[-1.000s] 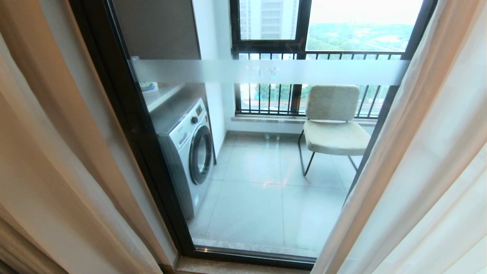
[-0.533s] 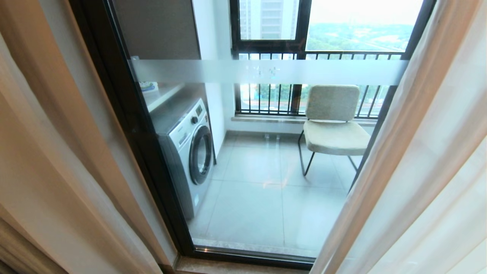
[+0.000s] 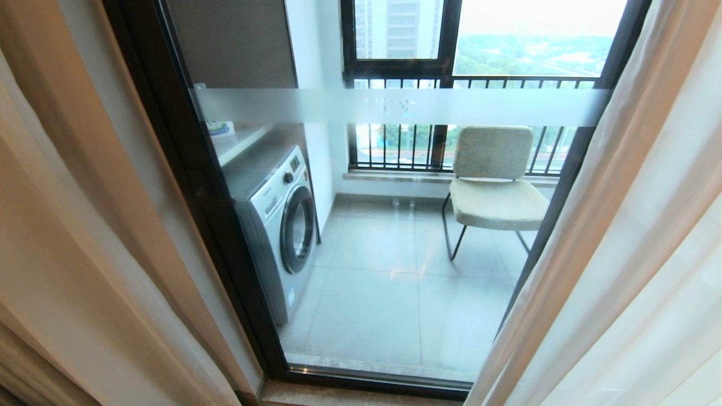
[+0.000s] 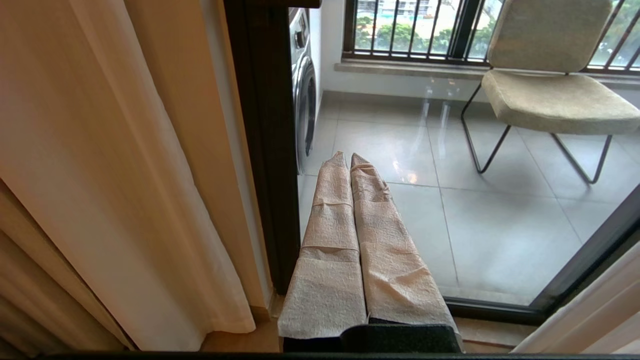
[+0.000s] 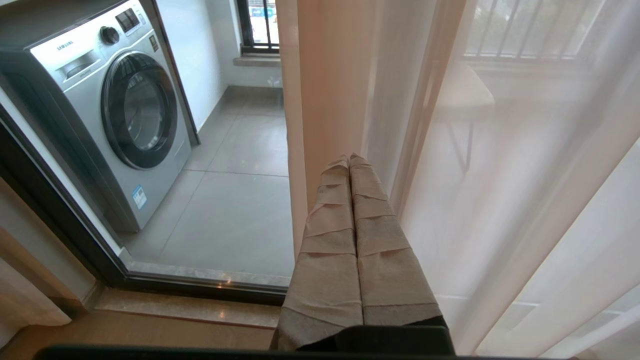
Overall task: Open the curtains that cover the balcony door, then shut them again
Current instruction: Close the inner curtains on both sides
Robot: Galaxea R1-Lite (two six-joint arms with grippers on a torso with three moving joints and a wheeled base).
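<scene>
Curtains (image 3: 84, 237) hang in 2 parts, 1 at each side of the balcony door (image 3: 192, 169), leaving the glass between them uncovered. Behind the glass: washing machine (image 3: 276, 220) at left against the wall, chair (image 3: 493, 186) at right, in front of the railed window (image 3: 406, 67) at the back.

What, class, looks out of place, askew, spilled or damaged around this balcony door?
Nothing stands out. The beige woven curtains hang parted off the dark-framed glass balcony door; beyond it, the silver washing machine and beige upholstered chair stand upright on dry grey tiles.
</scene>
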